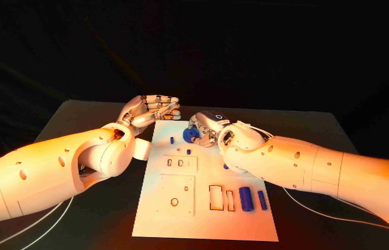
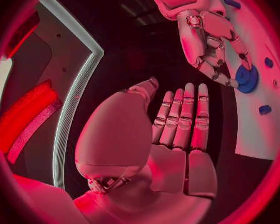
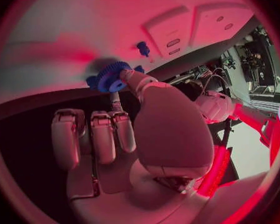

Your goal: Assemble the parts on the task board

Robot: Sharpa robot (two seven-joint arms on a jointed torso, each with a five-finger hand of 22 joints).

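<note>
— Nearest, low on the task board [image 1: 174, 216]?
— Blue cylinders [image 1: 245, 198], lower right.
— Right hand [image 1: 209, 131]?
— Centre frame, fingers clamped on the blue gear [image 1: 190, 136] at the board's top.
— Left hand [image 1: 148, 112]?
— Upper left of it, fingers together, straight, holding nothing.

Both hands crowd the task board [image 1: 162, 210] far end around the blue gear [image 1: 190, 136], near end open
</note>
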